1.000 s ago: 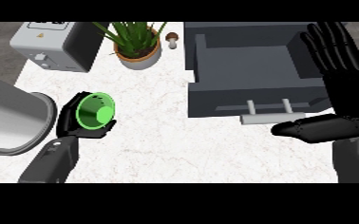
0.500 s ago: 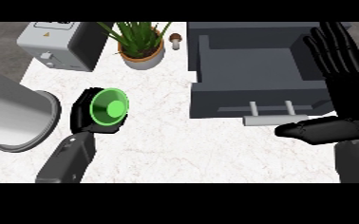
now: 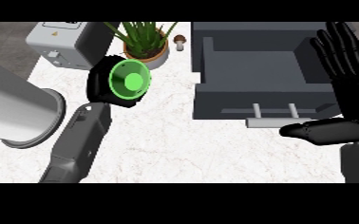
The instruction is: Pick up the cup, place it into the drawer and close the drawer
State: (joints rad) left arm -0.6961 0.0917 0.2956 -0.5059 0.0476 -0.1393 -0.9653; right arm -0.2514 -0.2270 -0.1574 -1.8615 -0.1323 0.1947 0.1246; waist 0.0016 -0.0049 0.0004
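The green cup (image 3: 129, 81) is held above the counter with its open top turned toward me, just in front of the potted plant. My left hand (image 3: 103, 85) is curled round it from the left and below, and hides most of its wall. The open grey drawer (image 3: 263, 69) lies to the right, its inside bare, with a pale bar handle (image 3: 275, 120) on the front panel. My right hand (image 3: 340, 71) stands open at the right edge, fingers up over the drawer's right wall, thumb stretched left below the handle.
A potted plant (image 3: 144, 42) stands at the back, a small brown mushroom (image 3: 180, 41) beside it. A grey toaster (image 3: 67, 42) sits at the back left. A large metal pot (image 3: 26, 115) lies at the left edge. White marble counter (image 3: 182, 152) spreads in front.
My left hand has carried the cup up and to the right, from near the pot toward the plant and the drawer. The right hand has stayed where it was.
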